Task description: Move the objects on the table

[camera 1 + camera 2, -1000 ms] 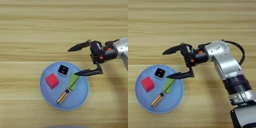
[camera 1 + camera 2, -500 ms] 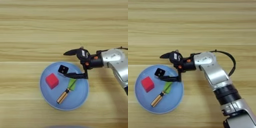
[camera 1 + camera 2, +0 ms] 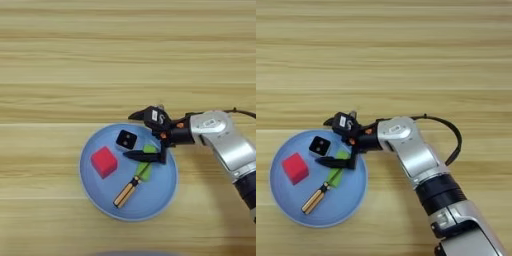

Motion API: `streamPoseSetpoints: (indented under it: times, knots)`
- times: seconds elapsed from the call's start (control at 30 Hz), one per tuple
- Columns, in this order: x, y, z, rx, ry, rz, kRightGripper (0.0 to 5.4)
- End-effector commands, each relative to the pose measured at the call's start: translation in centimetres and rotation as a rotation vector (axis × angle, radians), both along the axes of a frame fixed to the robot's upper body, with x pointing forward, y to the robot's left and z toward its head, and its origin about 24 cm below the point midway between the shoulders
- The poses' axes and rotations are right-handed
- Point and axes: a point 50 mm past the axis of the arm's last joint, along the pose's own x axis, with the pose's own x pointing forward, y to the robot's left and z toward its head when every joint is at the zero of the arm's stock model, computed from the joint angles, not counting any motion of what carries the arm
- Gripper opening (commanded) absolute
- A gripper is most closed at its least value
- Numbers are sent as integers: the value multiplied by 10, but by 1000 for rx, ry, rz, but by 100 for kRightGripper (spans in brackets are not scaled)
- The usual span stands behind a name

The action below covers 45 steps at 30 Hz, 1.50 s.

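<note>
While the light-blue plate [image 3: 100, 200] sat on the tabletop [image 3: 60, 60] holding all four pieces, the pincer [image 3: 136, 136] was held spread wide around the black-and-white cube [image 3: 126, 139], beside the red cube [image 3: 104, 161], green bar [image 3: 145, 163] and stick [image 3: 126, 189]. A reach was judged underway; closing squarely would be needed next.

- Bright, even light falls from above on the worktop [image 3: 75, 60].
- Shadows are soft and short; a faint one rims the light-blue plate [image 3: 165, 192].
- Fine detail is slightly soft throughout.
</note>
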Motion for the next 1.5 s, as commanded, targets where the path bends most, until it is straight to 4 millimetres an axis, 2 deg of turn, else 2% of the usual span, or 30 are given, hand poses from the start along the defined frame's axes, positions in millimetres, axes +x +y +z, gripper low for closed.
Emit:
streamPoseSetpoints:
  times: [0.03, 0.33, 0.57, 1.3, 1.5]
  knots:
    - [12, 4, 23, 0, -125, 15, 500]
    - [10, 5, 22, 7, -117, 32, 380]
    - [10, 3, 12, -37, -113, 36, 308]
    - [7, 3, 0, -56, -85, 58, 302]
    - [-1, 3, 2, -50, -80, 138, 302]
